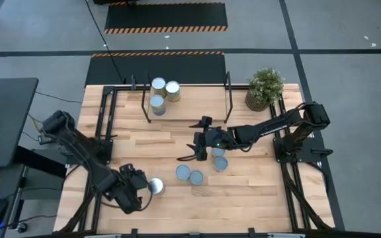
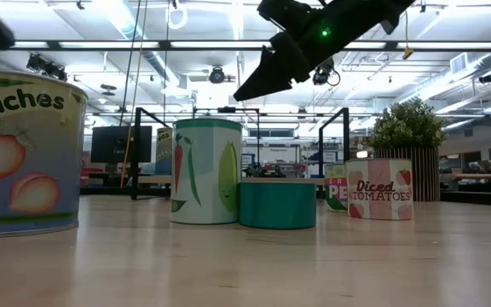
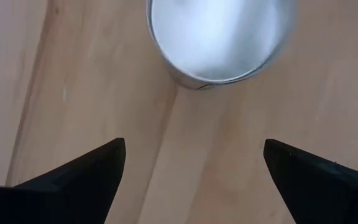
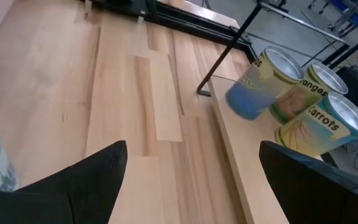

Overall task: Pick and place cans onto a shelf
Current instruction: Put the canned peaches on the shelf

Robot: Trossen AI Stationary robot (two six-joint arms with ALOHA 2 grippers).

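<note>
Three cans stand on the wooden shelf at the table's far side, at the shelf's left end; they also show in the right wrist view. Several more cans stand upright on the tabletop near the middle. One silvery-topped can stands by the near left, just ahead of my left gripper, which is open and empty; the can shows beyond the fingers in the left wrist view. My right gripper is open and empty, raised above the table between the shelf and the middle cans.
A potted green plant stands at the far right corner. Black metal uprights frame the shelf. In the low view a peaches can, a vegetable can, a teal can and a diced tomatoes can stand in a row.
</note>
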